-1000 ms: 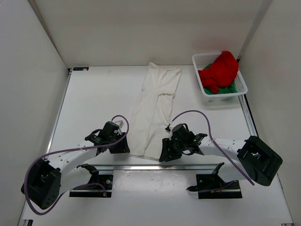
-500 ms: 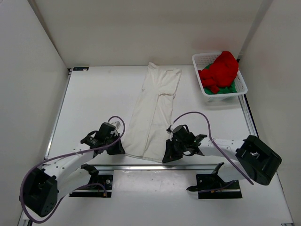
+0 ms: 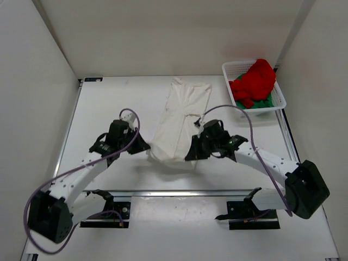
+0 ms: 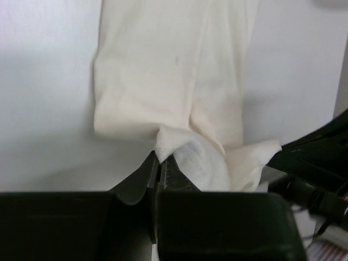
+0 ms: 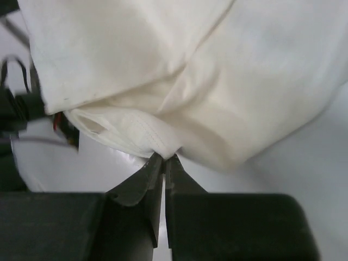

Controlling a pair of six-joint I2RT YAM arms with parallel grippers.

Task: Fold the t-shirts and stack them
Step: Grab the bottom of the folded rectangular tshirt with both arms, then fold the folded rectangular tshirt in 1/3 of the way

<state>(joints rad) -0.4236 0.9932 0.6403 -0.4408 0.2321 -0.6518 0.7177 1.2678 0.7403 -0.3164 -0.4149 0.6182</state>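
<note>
The white t-shirt (image 3: 179, 117) lies as a long folded strip down the middle of the table, its near end lifted and curling back over itself. My left gripper (image 3: 145, 149) is shut on the near left corner of that hem (image 4: 163, 142). On the near right corner (image 5: 166, 147) my right gripper (image 3: 190, 154) is shut too. Both pinched corners hang above the table. The red t-shirt (image 3: 254, 80) is bunched in the basket at the back right, over the green t-shirt (image 3: 263, 102), of which only an edge shows.
A white mesh basket (image 3: 232, 98) stands at the back right corner of the table. White walls close in the table on three sides. A metal rail (image 3: 174, 192) runs along the near edge, with both arm bases on its near side.
Both grippers closed on the near corners of the white t-shirt, then lifted and carried that end away from the near edge, so the shirt's near part now folds up.
</note>
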